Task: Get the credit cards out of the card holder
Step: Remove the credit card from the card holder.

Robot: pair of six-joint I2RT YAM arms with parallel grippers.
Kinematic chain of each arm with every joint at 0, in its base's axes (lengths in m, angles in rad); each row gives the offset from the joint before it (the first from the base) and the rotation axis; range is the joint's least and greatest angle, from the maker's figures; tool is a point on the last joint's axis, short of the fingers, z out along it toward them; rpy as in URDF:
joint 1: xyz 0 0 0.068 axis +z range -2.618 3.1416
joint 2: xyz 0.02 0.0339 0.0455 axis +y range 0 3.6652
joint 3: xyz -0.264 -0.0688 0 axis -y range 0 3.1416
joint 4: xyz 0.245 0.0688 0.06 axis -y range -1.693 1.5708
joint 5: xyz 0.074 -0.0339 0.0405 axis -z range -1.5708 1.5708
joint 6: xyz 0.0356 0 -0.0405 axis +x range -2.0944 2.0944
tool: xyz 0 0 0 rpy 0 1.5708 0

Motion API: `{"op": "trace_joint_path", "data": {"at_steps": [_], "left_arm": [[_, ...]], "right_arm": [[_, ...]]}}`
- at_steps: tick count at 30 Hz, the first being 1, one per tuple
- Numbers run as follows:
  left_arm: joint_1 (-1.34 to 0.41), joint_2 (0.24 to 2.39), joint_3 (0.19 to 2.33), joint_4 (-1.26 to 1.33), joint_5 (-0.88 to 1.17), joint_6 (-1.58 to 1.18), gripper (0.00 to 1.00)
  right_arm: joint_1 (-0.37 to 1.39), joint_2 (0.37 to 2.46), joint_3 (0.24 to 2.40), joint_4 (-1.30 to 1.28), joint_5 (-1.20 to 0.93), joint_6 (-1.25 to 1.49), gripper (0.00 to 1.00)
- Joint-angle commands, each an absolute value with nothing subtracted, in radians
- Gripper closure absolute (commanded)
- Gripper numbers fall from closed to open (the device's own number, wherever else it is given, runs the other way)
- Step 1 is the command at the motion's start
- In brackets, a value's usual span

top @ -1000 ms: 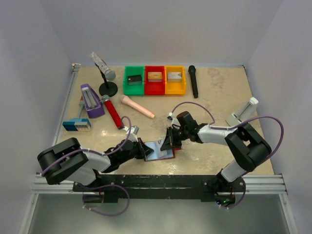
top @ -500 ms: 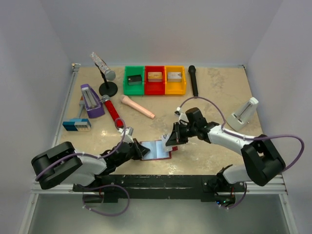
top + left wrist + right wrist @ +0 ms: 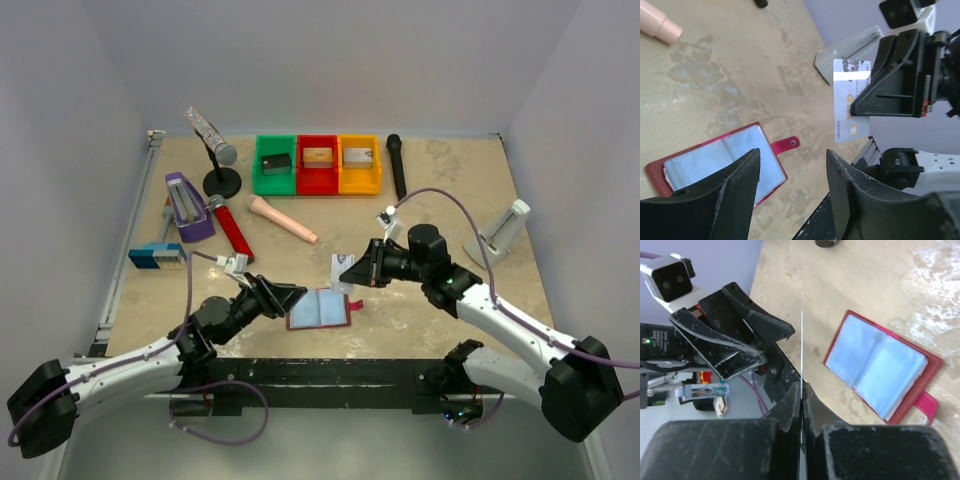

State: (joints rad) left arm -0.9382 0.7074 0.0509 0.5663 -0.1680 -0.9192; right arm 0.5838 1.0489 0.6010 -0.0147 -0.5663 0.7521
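Table [image 3: 455, 165] bare at far right corner; bins [image 3: 318, 166], microphones [image 3: 230, 228] crowd far and left edges; holder [image 3: 320, 309] lies by the near edge.

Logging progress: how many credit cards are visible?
1: a pale silver card pinched in the right gripper, aloft beside the open dark red holder; more may hide in its pockets.

A card holder [image 3: 320, 309] lies open on a table [image 3: 440, 180], near the front edge, between two grippers. The left gripper [image 3: 298, 293] is just left of it. The right gripper [image 3: 347, 272] is just behind it and to the right, with a card [image 3: 339, 262] pinched in its fingers, apart from the holder. Along the back, three bins [image 3: 318, 165] stand side by side, a block in each. A microphone [image 3: 397, 166] lies just right of them. A microphone stand [image 3: 220, 170] is on their left. Two more microphones [image 3: 231, 228] lie side by side in front of that stand, behind the holder.
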Motion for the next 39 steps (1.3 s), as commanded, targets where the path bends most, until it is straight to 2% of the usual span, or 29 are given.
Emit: {"op": "trace_joint_path", "data": {"at_steps": [1,7,15,25,27,35,36,37,39], "left_arm": [[-0.937,0.603,0.071,0.554,-0.155,-0.887,0.39],[-0.937,0.643,0.051,0.779,-0.02,-0.9,0.39],[-0.937,0.701,0.038,0.943,0.043,-0.9,0.51],[-0.937,0.712,0.043,0.956,0.043,-0.904,0.58],[-0.937,0.722,0.041,0.968,0.043,-0.907,0.64],[-0.937,0.73,0.038,0.988,0.044,-0.91,0.98],[-0.937,0.726,0.035,0.989,0.044,-0.91,1.0],[-0.937,0.724,0.031,0.992,0.046,-0.91,1.0],[-0.937,0.713,0.017,1.009,0.06,-0.911,1.0]], "right_arm": [[0.61,1.005,0.532,0.283,-0.529,0.916,1.0],[0.682,1.054,0.548,0.439,-0.557,0.982,1.0],[0.722,1.089,0.557,0.545,-0.552,1.038,1.0],[0.747,1.112,0.569,0.563,-0.554,1.043,1.0],[0.75,1.112,0.568,0.568,-0.557,1.043,1.0],[0.756,1.115,0.575,0.568,-0.59,1.031,1.0],[0.756,1.118,0.575,0.568,-0.607,1.026,1.0],[0.755,1.123,0.583,0.565,-0.633,1.022,0.98],[0.755,1.131,0.606,0.543,-0.696,1.006,0.79]]}}
